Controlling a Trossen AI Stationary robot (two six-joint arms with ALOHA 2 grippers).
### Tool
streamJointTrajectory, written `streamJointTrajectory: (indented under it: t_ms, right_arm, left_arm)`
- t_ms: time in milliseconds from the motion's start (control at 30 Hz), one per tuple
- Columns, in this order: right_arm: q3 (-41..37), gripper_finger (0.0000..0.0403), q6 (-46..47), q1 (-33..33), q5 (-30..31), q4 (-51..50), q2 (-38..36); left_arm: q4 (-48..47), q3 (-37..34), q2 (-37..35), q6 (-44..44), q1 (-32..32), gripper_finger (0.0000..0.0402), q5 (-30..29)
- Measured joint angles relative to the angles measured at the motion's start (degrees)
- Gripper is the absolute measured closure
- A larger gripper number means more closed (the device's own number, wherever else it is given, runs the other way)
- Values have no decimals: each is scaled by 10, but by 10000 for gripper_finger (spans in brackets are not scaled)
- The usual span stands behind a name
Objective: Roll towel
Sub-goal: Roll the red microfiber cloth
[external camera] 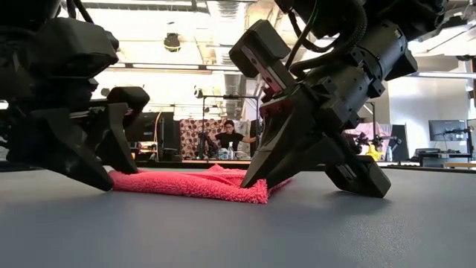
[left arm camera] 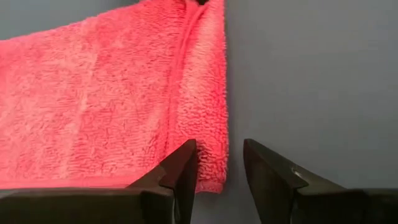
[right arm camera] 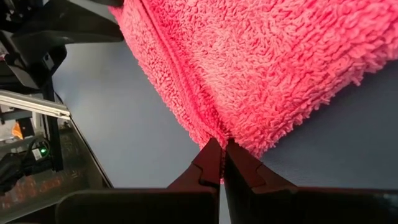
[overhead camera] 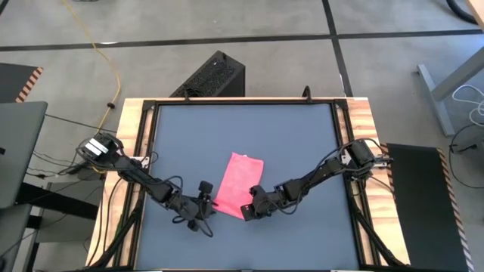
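- On the dark table (overhead camera: pixel 302 136), near its front-middle: 1 towel (overhead camera: pixel 240 183), pink-red, lying flat as a folded strip, bare mat all round it.
- Low view only: a person (external camera: pixel 229 136) in the room behind.
- L gripper (left arm camera: pixel 219 163): fingers apart, astride the towel's edge near one corner, nothing held.
- R gripper (right arm camera: pixel 221 151): fingers pinched tight on the towel's hem at its other near corner.

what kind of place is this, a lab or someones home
Most likely a robotics lab or workshop: a bare concrete floor with taped lines, ceiling ducts overhead, and more benches with monitors behind the table.
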Motion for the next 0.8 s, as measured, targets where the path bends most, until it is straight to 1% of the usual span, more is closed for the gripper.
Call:
streamJointTrajectory:
  t_ms: [67, 200, 400, 467, 533, 667, 700, 800]
  right_arm:
    - [0, 374, 0, 0, -1, 0, 0]
    - [0, 374, 0, 0, -2, 2, 0]
    - [0, 371, -4, 0, -4, 2, 0]
    - [0, 363, -6, 0, -4, 2, 0]
    - [0, 354, -6, 0, -5, 2, 0]
    - [0, 336, -17, 0, -6, 11, 0]
    - [-1, 332, -19, 0, -6, 12, 0]
    - [-1, 322, -20, -1, -6, 14, 0]
  left_arm:
    - [0, 0, 0, -8, 0, 278, -9]
    - [1, 0, 0, -17, 4, 278, -8]
    - [-12, -2, -2, -40, 44, 283, 68]
    - [-18, -2, -2, -40, 55, 297, 93]
    - [-25, -2, -2, -40, 64, 319, 114]
    - [-42, -2, -2, -48, 78, 383, 143]
    - [-46, -2, -2, -51, 81, 392, 147]
    - [-47, -2, -2, -53, 89, 397, 157]
